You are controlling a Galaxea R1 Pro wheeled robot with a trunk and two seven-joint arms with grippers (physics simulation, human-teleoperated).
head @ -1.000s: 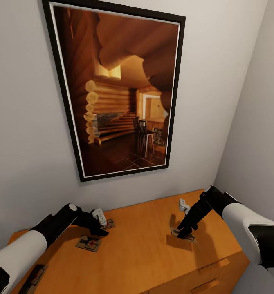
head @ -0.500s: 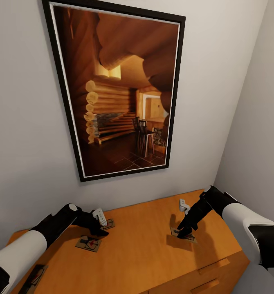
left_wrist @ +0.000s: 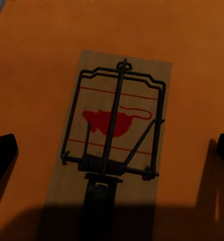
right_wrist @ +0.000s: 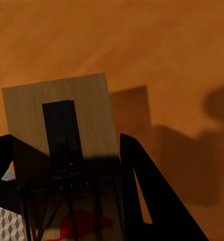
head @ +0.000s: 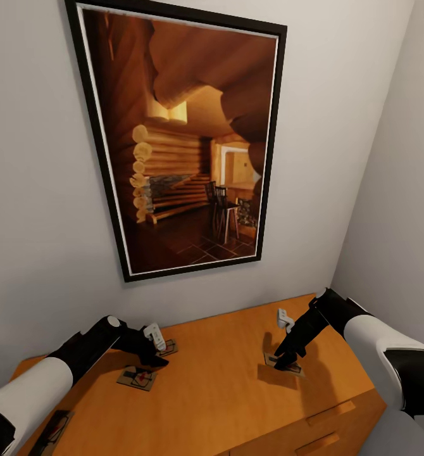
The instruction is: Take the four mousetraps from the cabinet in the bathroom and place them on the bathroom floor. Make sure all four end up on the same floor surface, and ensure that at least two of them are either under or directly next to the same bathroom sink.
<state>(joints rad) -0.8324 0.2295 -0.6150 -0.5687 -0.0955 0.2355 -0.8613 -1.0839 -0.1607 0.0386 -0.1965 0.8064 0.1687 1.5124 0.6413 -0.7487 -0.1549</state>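
the step in hand looks like the pick-up from the cabinet [head: 224, 386], both arms at once. the right gripper [head: 285, 363] sits closed around a mousetrap [right_wrist: 62, 135], fingers on either side of its board; next it likely needs a straight lift clear of the top. the left gripper [head: 154, 361] hangs wide over another mousetrap [left_wrist: 114, 135], which lies flat between its fingertips [left_wrist: 1, 155]: tan board, dark wire, red mouse print. it must descend and close. on the near side of it lies a third trap [head: 168, 346].
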